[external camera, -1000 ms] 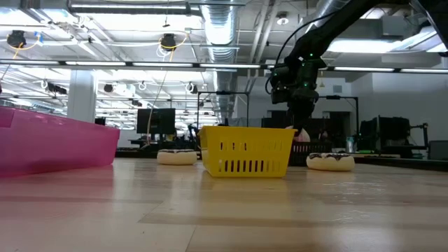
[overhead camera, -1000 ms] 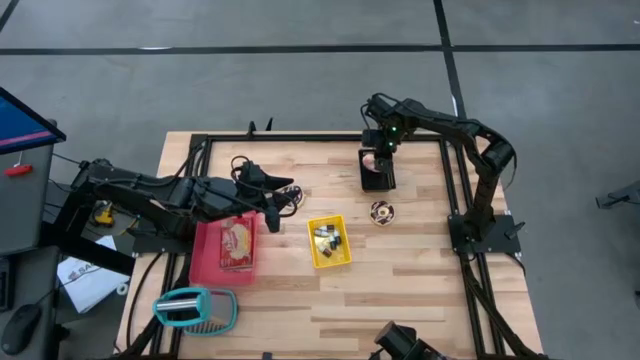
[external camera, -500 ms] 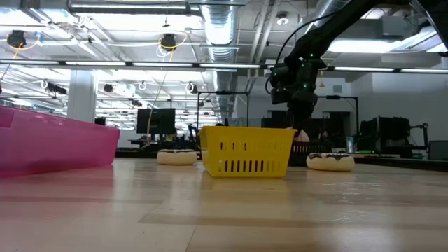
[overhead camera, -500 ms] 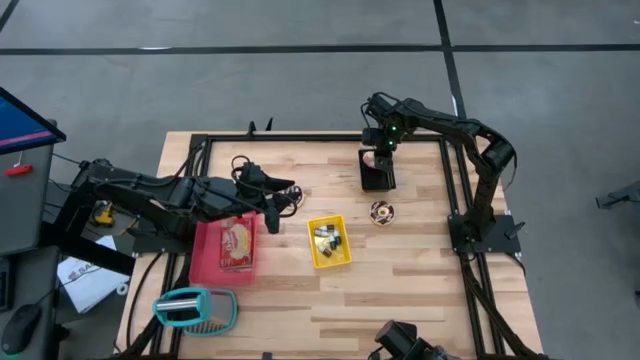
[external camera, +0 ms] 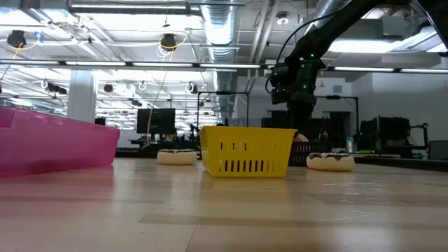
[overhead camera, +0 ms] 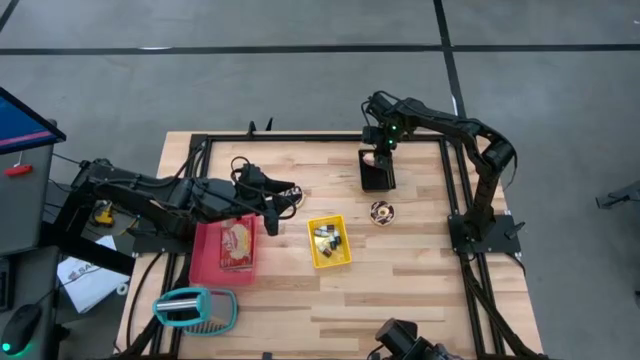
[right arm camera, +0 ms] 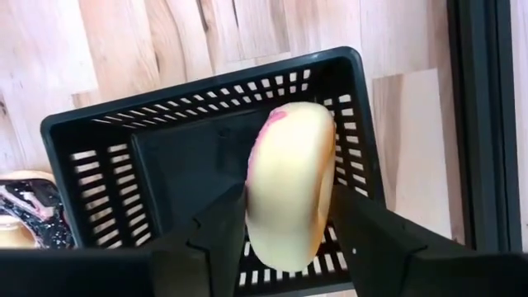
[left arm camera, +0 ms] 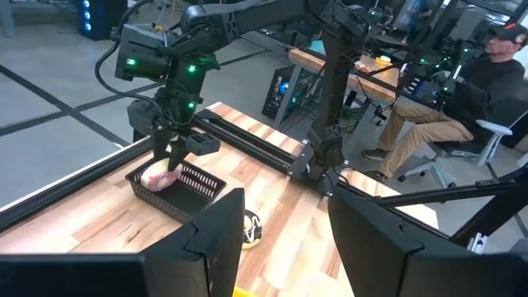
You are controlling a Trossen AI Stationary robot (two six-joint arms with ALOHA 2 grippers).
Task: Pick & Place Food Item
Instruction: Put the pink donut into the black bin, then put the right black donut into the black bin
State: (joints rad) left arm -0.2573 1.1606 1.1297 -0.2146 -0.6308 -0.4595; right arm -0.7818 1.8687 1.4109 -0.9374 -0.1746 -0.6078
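A pink-frosted donut (right arm camera: 289,190) rests tilted inside the black basket (right arm camera: 165,157) at the table's far right. My right gripper (left arm camera: 171,155) points down just above it, open. In the right wrist view its fingers stand on either side of the donut, and in the left wrist view the donut (left arm camera: 159,176) lies below the fingertips. My left gripper (overhead camera: 280,198) hangs open over the table's left half beside the pink bin (overhead camera: 225,248), with nothing between its fingers (left arm camera: 285,206).
A yellow basket (overhead camera: 328,241) with small items stands mid-table. One chocolate-frosted donut (overhead camera: 381,211) lies near the black basket and another (overhead camera: 291,196) by my left gripper. A teal holder (overhead camera: 195,308) sits at the near left. A seated person (left arm camera: 487,74) is beyond the table.
My right gripper has opened over the black basket and let go of the pink-frosted donut, which has settled a little lower into the basket. Neither arm has shifted otherwise.
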